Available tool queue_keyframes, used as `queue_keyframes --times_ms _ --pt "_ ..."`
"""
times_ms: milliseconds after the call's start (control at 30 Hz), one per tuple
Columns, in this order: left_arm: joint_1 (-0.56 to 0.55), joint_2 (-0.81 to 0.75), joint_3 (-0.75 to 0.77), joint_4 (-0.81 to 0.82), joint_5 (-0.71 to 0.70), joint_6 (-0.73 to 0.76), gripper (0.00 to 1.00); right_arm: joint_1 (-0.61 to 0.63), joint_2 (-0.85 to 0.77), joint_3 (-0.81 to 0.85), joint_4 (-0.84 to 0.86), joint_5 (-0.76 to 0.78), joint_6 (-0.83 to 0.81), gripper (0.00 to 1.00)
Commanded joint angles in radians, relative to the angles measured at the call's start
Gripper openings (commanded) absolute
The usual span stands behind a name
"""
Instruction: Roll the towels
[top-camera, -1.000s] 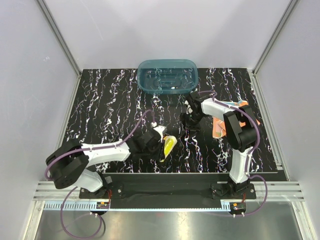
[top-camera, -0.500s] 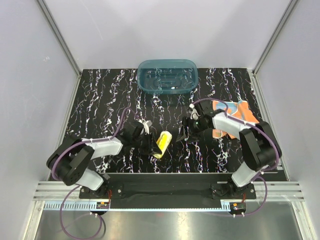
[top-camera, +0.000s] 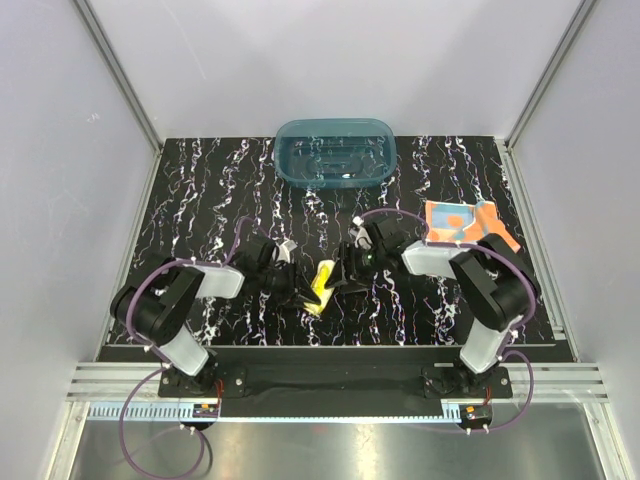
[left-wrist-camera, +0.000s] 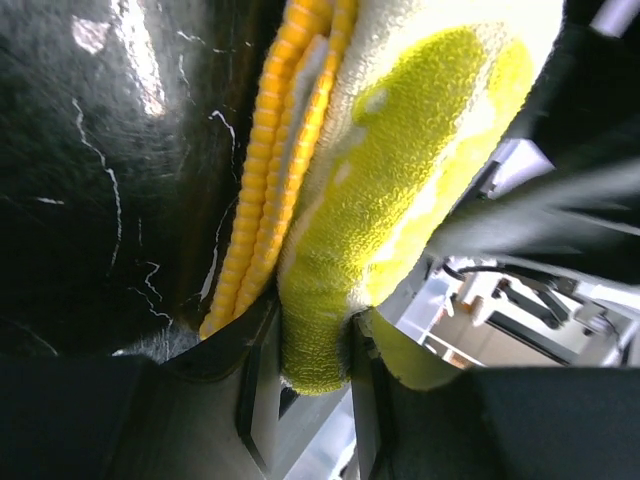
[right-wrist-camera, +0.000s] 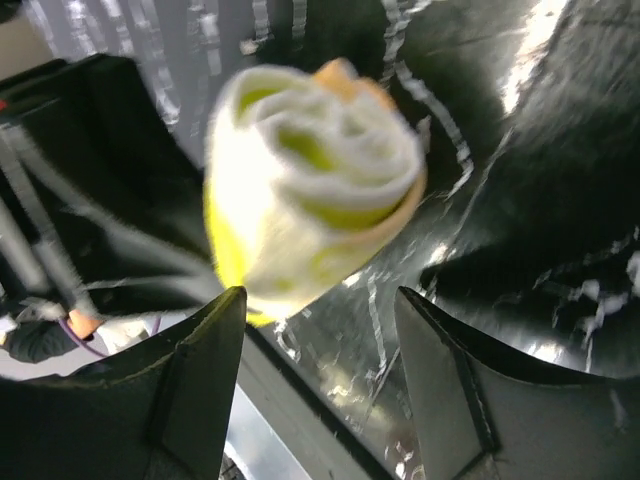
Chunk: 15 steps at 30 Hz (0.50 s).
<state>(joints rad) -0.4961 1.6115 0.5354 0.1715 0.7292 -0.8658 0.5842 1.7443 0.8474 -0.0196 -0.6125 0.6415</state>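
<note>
The yellow towel (top-camera: 322, 284) is a tight roll lying near the middle front of the black marbled table (top-camera: 200, 200). My left gripper (top-camera: 300, 288) is shut on one end of it; in the left wrist view the yellow terry cloth (left-wrist-camera: 330, 330) is pinched between both pads. My right gripper (top-camera: 345, 276) stands open at the roll's other end. In the right wrist view the spiral end of the roll (right-wrist-camera: 310, 190) sits just beyond the spread fingers (right-wrist-camera: 200, 380), which do not close on it. The orange towel (top-camera: 465, 222) lies flat at the right.
A teal translucent tub (top-camera: 335, 152) stands at the back middle of the table. Grey walls and aluminium posts close in the table on three sides. The two arm bases sit on the rail along the near edge.
My right gripper has swung from near the orange towel leftward to the yellow roll's right end and has opened wider. The left gripper has turned the roll and shifted slightly left.
</note>
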Motion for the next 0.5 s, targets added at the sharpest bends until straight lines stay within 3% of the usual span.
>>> queue_keyframes --times_ms 0,300,433,467 --pt "0.027 0.053 -0.015 -0.009 0.015 0.008 0.04 0.019 0.053 0.039 0.101 0.017 0.046 0.67" --pt "0.044 0.082 -0.025 0.036 0.047 -0.002 0.07 0.083 0.17 0.122 -0.044 0.152 0.009 0.58" --pt "0.045 0.05 -0.005 -0.018 -0.002 0.023 0.32 0.104 0.221 0.173 -0.147 0.215 -0.026 0.5" --pt "0.045 0.041 0.001 -0.061 -0.017 0.033 0.41 0.108 0.233 0.185 -0.172 0.235 -0.034 0.45"
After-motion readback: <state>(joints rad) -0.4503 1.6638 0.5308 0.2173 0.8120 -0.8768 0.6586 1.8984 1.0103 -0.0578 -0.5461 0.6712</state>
